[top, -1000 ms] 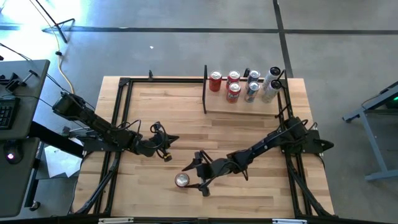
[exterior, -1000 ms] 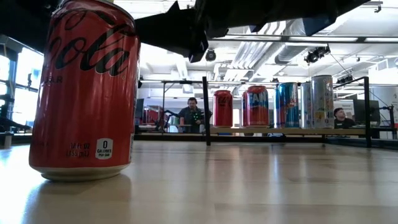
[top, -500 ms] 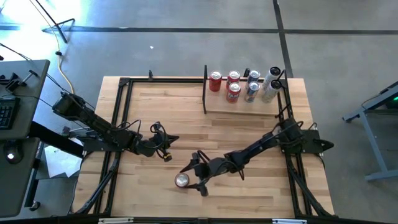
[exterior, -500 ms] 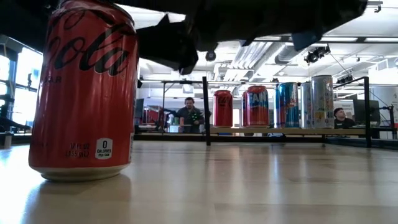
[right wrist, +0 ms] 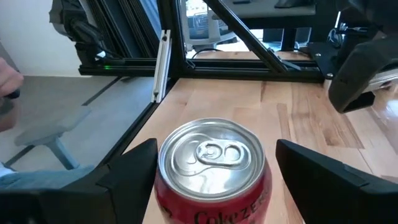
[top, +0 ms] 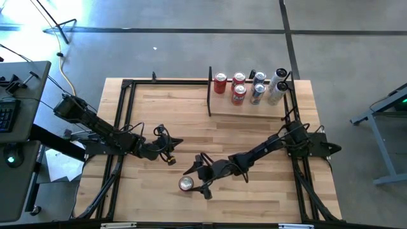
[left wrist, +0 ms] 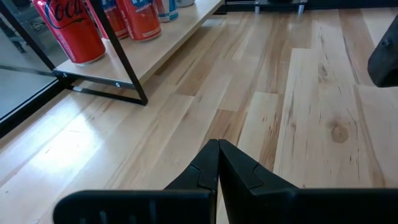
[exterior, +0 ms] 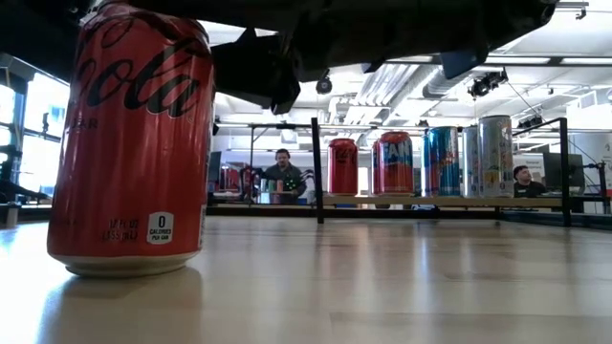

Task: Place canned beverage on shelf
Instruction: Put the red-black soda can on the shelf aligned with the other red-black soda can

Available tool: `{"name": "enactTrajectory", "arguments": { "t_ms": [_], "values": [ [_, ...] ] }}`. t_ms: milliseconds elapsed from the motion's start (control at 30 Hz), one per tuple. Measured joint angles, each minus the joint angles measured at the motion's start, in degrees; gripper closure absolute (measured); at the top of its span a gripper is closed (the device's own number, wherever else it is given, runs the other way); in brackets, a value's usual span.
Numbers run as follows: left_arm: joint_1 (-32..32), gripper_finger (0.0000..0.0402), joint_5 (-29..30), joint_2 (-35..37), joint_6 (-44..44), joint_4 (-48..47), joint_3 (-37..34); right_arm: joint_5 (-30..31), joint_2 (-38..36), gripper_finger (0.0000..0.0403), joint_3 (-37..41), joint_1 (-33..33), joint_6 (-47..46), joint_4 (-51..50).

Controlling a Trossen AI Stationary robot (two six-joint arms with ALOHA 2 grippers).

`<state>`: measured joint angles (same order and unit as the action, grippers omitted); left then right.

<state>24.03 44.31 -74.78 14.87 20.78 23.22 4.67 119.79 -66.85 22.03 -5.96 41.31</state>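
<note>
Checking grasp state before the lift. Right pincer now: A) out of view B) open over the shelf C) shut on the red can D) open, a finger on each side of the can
D: in the right wrist view the right pincer stands open, its fingers apart from the upright can between them.

Robotics lab / open-plan workshop, not a home.

Wood table [top: 254,137] in a black metal frame [top: 124,114] on a bare concrete floor [top: 191,44] with taped lines. Desk with keyboard [top: 6,114] at one side, cable [top: 60,60] on the floor. Low view: exposed ceiling ducts [exterior: 402,76], strip lights, two people seated [exterior: 283,172] at workstations behind the table.
</note>
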Motion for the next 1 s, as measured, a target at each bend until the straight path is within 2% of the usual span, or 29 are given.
{"name": "enactTrajectory", "arguments": {
  "t_ms": [400,700,900,1000],
  "values": [
    [0.02,0.0401,0.0,0.0,0.0,0.02,0.0,-3.16,0.0,0.0095,0.0,-1.15,-0.03,-0.86],
    [0.0,0.0401,-0.01,0.0,0.04,0.02,0.0,-4.92,-0.11,0.0161,0.0,-1.88,0.05,-1.3],
    [0.04,0.0401,-0.09,0.0,0.04,0.02,0.0,-7.78,-0.59,0.0169,0.03,-2.52,1.19,-1.75],
    [0.04,0.0401,-0.11,0.0,0.06,0.02,0.0,-9.87,-2.89,0.0169,0.28,-2.66,2.76,-5.8]
  ]
}}
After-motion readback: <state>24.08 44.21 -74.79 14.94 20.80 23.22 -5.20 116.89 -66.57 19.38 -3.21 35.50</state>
